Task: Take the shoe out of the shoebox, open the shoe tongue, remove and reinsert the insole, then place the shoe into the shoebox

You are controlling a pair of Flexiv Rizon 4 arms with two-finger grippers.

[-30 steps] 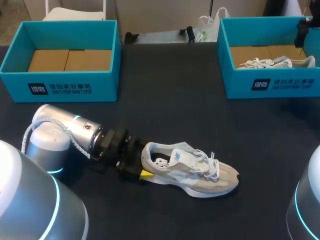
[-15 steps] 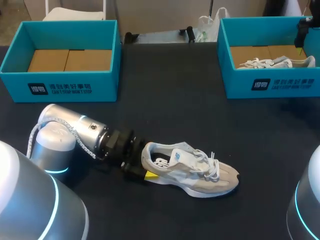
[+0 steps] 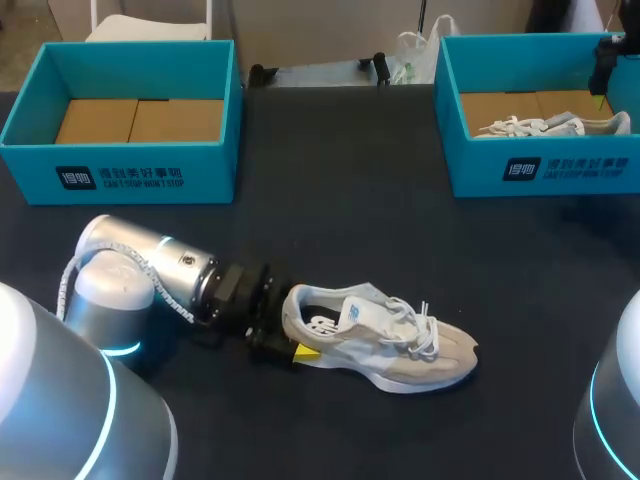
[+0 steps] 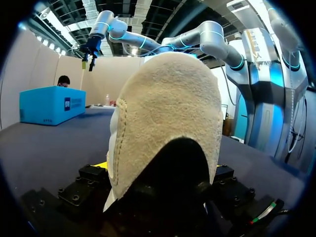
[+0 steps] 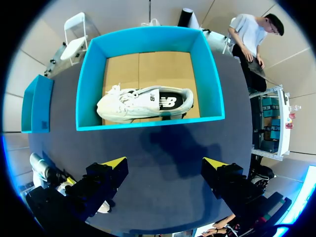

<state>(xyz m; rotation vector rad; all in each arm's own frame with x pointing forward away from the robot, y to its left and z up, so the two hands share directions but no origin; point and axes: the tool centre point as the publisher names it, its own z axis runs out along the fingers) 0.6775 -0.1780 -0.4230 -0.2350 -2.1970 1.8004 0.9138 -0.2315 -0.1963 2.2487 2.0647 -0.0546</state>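
Note:
A beige and white sneaker (image 3: 385,340) lies on its sole on the dark table, toe to the right. My left gripper (image 3: 290,335) is at its heel, low over the table, one yellow tip (image 3: 305,351) showing beside the sole. In the left wrist view the suede heel (image 4: 168,123) fills the space between the wide-set fingers (image 4: 89,180) of my left gripper (image 4: 160,173); contact is not visible. My right gripper (image 5: 165,165) hangs open high over the right shoebox (image 5: 148,34), which holds a second white sneaker (image 5: 143,103).
An empty teal shoebox (image 3: 120,170) with a cardboard floor stands at the back left. The right shoebox (image 3: 540,170) stands at the back right, with my right gripper (image 3: 601,65) above its near edge. Bare dark tabletop lies between the boxes.
My left arm has slid a little to the right, bringing its fingers further around the sneaker's heel. The sneaker and the right arm have not moved.

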